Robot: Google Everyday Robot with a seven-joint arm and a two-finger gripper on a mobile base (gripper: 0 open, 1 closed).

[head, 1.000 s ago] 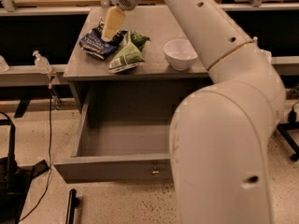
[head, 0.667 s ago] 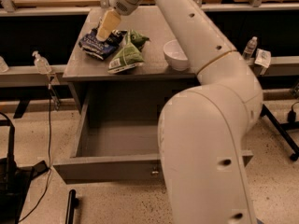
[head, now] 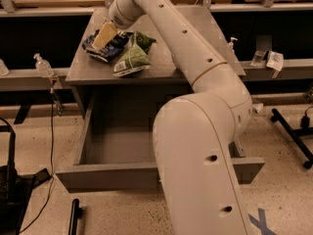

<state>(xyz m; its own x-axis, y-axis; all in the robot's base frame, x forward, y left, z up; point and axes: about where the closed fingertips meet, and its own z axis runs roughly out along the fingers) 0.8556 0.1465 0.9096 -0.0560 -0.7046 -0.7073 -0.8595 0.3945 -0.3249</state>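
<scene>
My gripper [head: 104, 36] is at the back left of the grey cabinet top [head: 83, 72], right over a blue snack bag [head: 108, 52] and touching or nearly touching it. A green snack bag [head: 131, 60] lies just to the right of the blue one, with a second green piece [head: 143, 39] behind it. My white arm [head: 195, 121] runs from the lower right up across the cabinet and hides its right half. Below the top, the open drawer [head: 112, 175] is pulled out, and its visible inside holds nothing.
A clear pump bottle [head: 43, 65] stands on the ledge at left and another bottle [head: 232, 45] on the ledge at right. Black equipment with cables [head: 12, 190] sits on the floor at lower left. A black wheeled base [head: 293, 133] is at right.
The gripper has dropped slightly down and left onto the blue bag. My arm now covers the white bowl that showed at the right of the cabinet top.
</scene>
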